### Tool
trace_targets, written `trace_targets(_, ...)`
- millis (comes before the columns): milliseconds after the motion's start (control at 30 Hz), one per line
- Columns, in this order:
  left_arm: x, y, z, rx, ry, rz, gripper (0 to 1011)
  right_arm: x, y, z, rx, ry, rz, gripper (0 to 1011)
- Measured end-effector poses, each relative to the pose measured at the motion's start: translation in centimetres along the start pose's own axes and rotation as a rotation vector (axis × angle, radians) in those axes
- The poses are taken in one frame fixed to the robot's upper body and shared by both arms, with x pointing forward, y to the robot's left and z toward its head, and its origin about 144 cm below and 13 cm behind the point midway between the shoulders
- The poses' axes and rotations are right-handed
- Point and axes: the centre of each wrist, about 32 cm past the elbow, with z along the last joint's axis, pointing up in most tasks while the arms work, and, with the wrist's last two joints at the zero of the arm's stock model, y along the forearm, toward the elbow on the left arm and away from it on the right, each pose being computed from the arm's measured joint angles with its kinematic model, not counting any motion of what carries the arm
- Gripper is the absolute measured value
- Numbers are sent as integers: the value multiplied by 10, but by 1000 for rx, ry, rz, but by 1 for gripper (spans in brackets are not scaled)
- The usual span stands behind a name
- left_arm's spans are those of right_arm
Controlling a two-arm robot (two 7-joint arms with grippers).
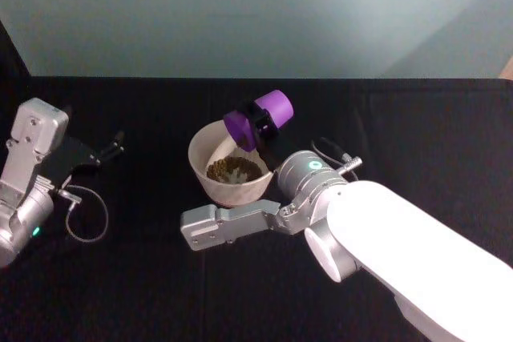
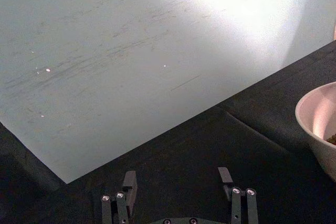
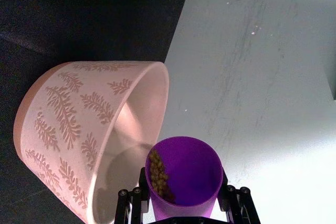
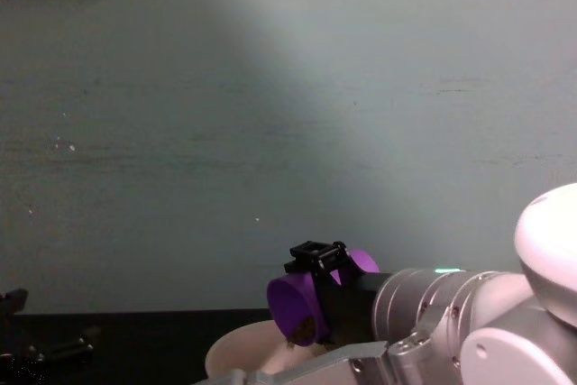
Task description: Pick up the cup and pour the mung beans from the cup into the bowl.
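The right gripper (image 1: 261, 123) is clamping the cup (image 1: 277, 106) around its middle, fingers closed snugly on the purple sides. It is holding the cup tipped nearly on its side above the bowl (image 1: 198, 167), at the bowl's 1 o'clock rim, with the mouth facing in over the hollow. A pile of beans (image 1: 233, 170) is lying in the bowl, and a streak of beans (image 3: 158, 174) is clinging along the cup's low side, so the pour is looking nearly but not fully done.

To finish well, the wrist is needing a little more roll, with the lip staying inside the rim so that late beans are not skipping onto the table (image 1: 144, 278). The grip is looking firm enough for a gentle shake.

The left gripper (image 2: 177, 177) is hanging parked at the bowl's 9 o'clock, well apart, fingers spread and holding nothing. A grey link of the right arm (image 1: 228, 223) is lying at the bowl's 6 o'clock, just beside its base. A careless roll is risking a nudge there.
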Motion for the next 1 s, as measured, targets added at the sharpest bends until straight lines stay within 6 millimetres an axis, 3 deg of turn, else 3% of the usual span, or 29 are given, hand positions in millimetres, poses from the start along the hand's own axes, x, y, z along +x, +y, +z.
trace_targets(1000, 0, 0, 0, 0, 0, 0, 1000, -2, -2, 11, -35, -150, -15, 724)
